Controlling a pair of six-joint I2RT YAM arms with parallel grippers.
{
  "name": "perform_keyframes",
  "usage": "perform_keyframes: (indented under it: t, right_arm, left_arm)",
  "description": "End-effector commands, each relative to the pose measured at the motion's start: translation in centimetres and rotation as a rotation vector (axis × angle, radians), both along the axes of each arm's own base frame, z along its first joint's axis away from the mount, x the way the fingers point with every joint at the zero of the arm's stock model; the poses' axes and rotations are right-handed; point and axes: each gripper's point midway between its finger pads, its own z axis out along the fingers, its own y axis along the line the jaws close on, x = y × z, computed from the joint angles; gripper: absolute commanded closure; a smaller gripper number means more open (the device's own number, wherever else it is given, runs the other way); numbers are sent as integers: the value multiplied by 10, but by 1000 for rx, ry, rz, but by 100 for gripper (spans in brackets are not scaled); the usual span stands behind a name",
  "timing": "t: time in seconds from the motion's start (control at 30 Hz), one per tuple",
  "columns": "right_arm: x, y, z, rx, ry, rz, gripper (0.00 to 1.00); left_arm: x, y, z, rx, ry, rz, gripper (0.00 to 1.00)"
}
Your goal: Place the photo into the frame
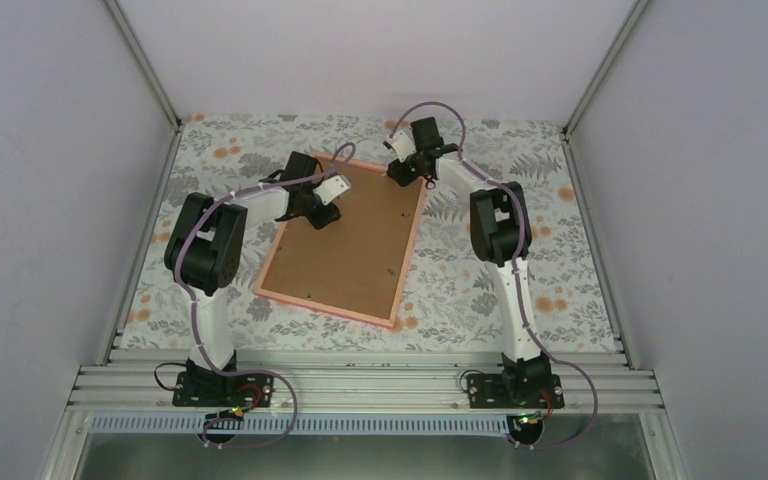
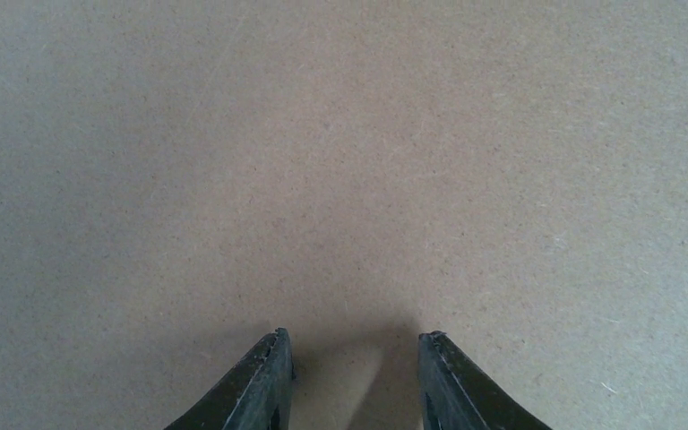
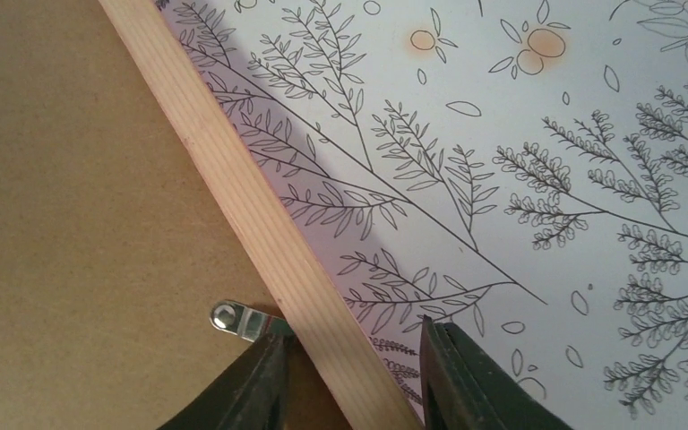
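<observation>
Arm bases (image 1: 205,385): I see both bolted at the near edge of the worktop (image 1: 520,290), which has a leaf and flower print on it.
Frame (image 1: 325,308): it lies flat in the middle of the worktop, turned a bit, back side up. Its pink rail runs all the way round.
Backing board (image 1: 355,250): the brown board sits inside the frame and fills it.
Left pincer (image 1: 322,215): it hangs over the far left part of the board. In its own camera, the left pincer (image 2: 355,336) is partly open, with nothing between its fingers. I see only bare board (image 2: 340,179) under it. I cannot tell if the tips touch the board.
Right pincer (image 1: 400,175): it is at the far right corner of the frame. In its own camera, the right pincer (image 3: 351,330) is open, with the wooden rail (image 3: 251,206) passing between its fingers.
Metal tab (image 3: 237,318): it lies on the board right beside the rail, touching the finger on the board side.
</observation>
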Motion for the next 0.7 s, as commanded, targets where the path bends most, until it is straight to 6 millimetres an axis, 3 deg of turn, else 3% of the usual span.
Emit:
perform_keyframes:
  t: [0.0,0.13,0.33,0.47,0.67]
  right_arm:
    - [-20,-27,-36,-100,102,20,66]
    - [-17,-22,-34,-67,104,21,70]
    - [-21,-13,-26,-37,106,86,62]
    - [-28,-12,-20,-27,104,139,61]
    - [-19,-7,-30,-21,114,142,60]
  left_arm:
    - [4,0,-14,32,18,-5,64]
    - [6,-1,-12,30,20,-5,64]
    - [6,-1,-12,34,21,-10,64]
    - [6,-1,-11,31,21,-10,64]
    - [9,-2,-14,37,21,-21,64]
